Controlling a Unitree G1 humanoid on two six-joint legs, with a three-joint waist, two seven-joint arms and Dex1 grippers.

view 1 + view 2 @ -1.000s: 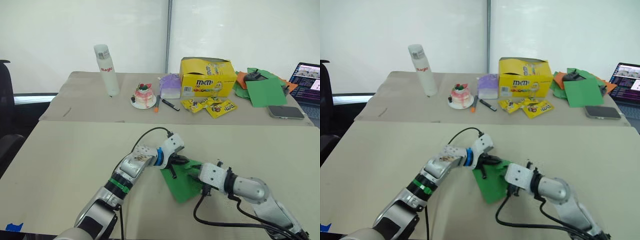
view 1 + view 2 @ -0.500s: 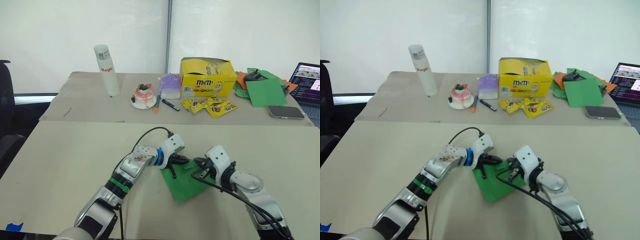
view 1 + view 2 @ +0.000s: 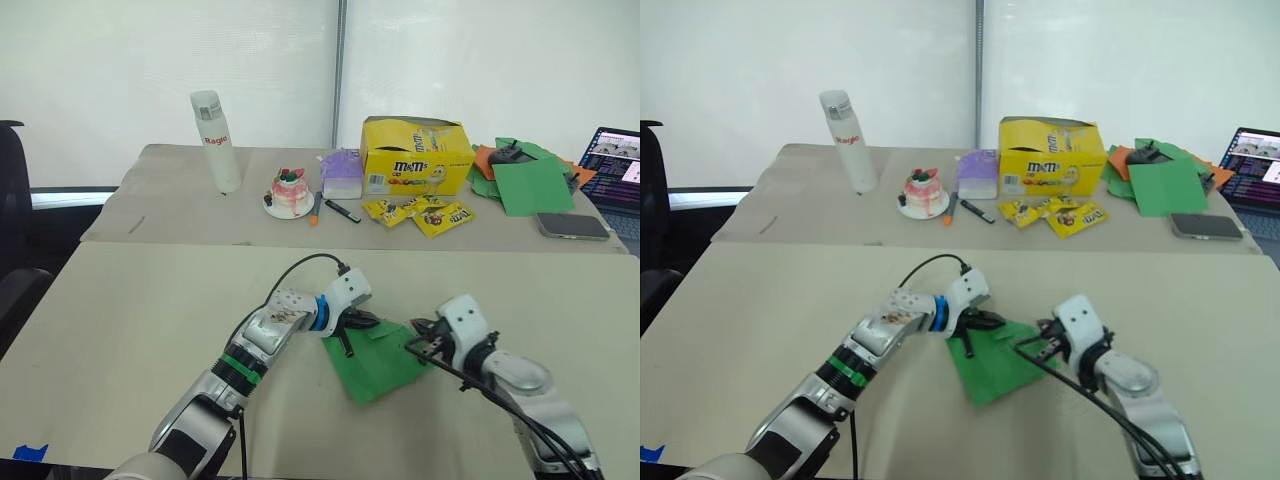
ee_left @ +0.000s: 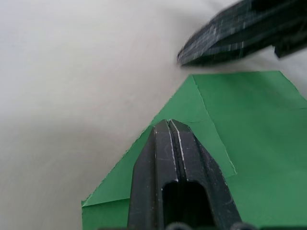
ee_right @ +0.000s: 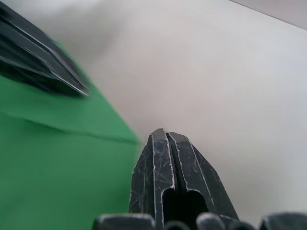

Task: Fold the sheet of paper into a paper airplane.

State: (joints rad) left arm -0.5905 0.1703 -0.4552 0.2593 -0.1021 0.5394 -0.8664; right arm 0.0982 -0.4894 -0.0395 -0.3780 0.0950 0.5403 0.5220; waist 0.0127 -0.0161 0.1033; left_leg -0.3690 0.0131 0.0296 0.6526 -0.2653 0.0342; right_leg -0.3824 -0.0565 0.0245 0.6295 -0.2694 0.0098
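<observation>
The sheet of paper (image 3: 375,365) lies flat on the near table, bright green, with one corner folded over (image 4: 192,110). My left gripper (image 3: 352,326) is shut, its tips pressing down on the paper's far left part (image 4: 169,123). My right gripper (image 3: 420,340) is shut too and sits low at the paper's right edge, its tips (image 5: 163,134) just off the green on the bare table. The two grippers point toward each other across the sheet's far end.
The far table holds a white bottle (image 3: 216,140), a small cake on a plate (image 3: 289,190), a yellow candy box (image 3: 415,155), candy packets (image 3: 420,212), a pile of green and orange sheets (image 3: 525,175), a phone (image 3: 572,225) and a laptop (image 3: 620,165).
My right gripper has drawn back to the right, from over the paper to its right edge. The left gripper and the paper have stayed put.
</observation>
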